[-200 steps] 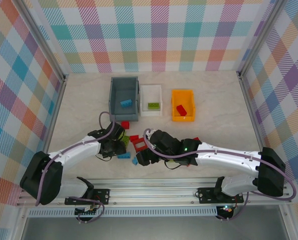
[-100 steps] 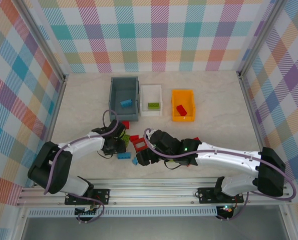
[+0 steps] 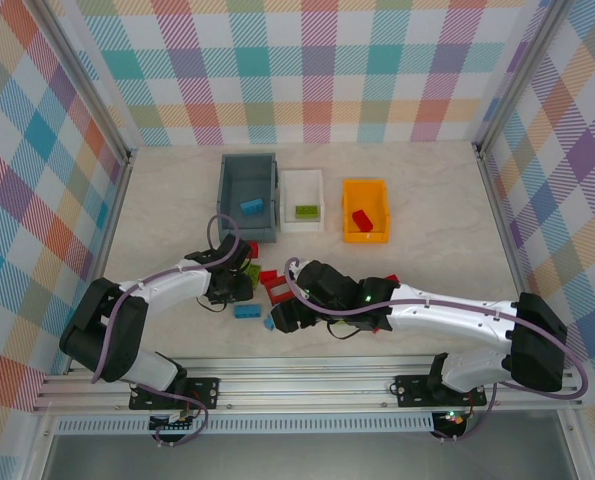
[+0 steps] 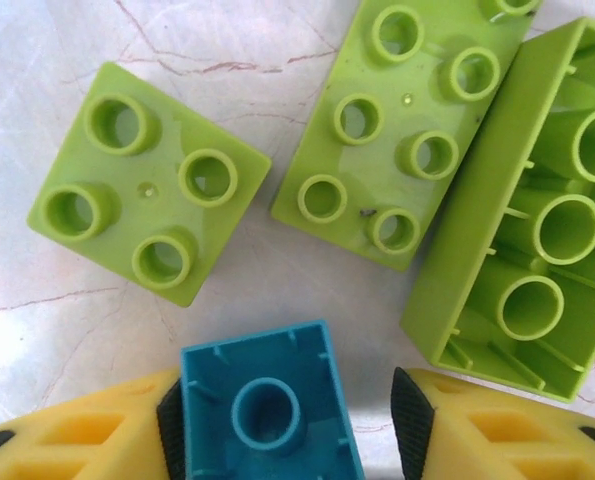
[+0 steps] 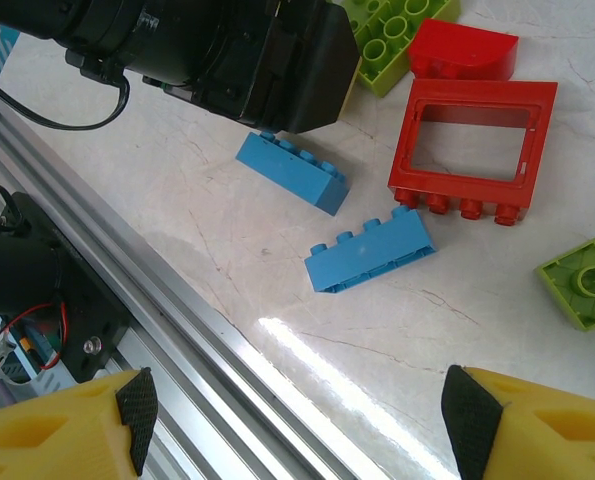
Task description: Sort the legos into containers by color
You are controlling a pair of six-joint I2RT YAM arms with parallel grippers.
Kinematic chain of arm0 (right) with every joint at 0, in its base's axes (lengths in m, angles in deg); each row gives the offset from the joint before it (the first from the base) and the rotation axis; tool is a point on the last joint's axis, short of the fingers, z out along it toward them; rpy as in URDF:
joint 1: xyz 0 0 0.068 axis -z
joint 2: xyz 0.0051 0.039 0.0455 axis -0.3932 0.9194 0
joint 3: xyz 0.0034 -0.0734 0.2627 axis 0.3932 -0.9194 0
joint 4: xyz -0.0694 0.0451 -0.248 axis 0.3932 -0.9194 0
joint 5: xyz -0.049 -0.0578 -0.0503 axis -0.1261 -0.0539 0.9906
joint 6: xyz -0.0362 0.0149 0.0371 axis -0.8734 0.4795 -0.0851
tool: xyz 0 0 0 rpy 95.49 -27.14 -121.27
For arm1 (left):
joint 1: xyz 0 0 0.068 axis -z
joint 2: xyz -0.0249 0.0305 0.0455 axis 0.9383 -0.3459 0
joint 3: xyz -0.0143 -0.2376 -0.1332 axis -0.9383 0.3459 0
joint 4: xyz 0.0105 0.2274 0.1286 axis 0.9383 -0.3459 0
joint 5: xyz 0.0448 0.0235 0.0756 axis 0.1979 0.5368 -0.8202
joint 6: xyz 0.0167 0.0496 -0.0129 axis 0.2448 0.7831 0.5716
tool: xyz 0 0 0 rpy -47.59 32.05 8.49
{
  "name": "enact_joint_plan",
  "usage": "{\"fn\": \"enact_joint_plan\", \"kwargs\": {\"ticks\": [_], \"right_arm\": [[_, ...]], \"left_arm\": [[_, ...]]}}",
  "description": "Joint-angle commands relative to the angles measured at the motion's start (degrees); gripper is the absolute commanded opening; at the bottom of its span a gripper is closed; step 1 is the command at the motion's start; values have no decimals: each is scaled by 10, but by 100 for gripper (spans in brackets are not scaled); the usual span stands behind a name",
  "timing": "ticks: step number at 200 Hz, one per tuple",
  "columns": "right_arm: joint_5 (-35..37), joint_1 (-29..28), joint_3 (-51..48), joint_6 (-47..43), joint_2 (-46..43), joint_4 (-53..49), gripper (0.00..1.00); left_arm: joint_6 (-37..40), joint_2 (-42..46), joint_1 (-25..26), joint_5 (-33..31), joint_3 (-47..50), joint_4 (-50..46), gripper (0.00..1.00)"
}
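Seen from above, three bins stand in a row at the far side of the counter [image 3: 157, 200]. The grey-blue bin [image 3: 224, 200] holds one binned blue brick [image 3: 252, 207], the white bin [image 3: 302, 176] a binned green brick [image 3: 306, 211], and the orange bin [image 3: 365, 186] a binned red brick [image 3: 362, 220]. Both arms reach in over the loose bricks near the front, and their bodies hide part of that pile.

The left wrist view fills this in. The left fingers [image 4: 77, 440] stand partly open astride a teal brick [image 4: 267, 410] lying hollow side up. One pad sits at its side while the other stands off with bare counter between, so nothing is clamped. Just beyond lie a square green brick [image 4: 147, 195] and an eight-stud green brick [image 4: 407, 130], both studs up. A long green brick [image 4: 537, 240] beside them shows its hollow underside.

In the right wrist view the right fingers [image 5: 537, 430] are spread wide and hold nothing, over bare counter beside the aluminium rail [image 5: 177, 340]. Ahead lie a near blue brick [image 5: 369, 250], a far blue brick [image 5: 292, 172], a red frame [image 5: 474, 135], a red arched brick [image 5: 464, 52] and a small green brick [image 5: 582, 280].
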Motion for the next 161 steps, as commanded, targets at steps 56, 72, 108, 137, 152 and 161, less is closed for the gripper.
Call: {"fn": "enact_joint_plan", "kwargs": {"ticks": [56,72,108,137,152,161], "right_arm": [[7,-1,0,8,-20,13,77],[26,-1,-6,11,-49,26,77],[111,4,17,-1,-73,28,77],[123,37,48,5,-70,23,77],[115,56,57,14,-69,22,77],[111,65,62,17,-69,20,77]], "left_arm": [[-16,66,-6,-39,-3,-47,31],[-18,116,-5,-43,-22,-82,31],[15,83,-7,-48,-161,-141,31],[43,-31,-19,-63,-287,-145,31],[49,-98,-37,-61,-350,-150,32],[55,-133,-47,-60,-385,-154,32]]}}
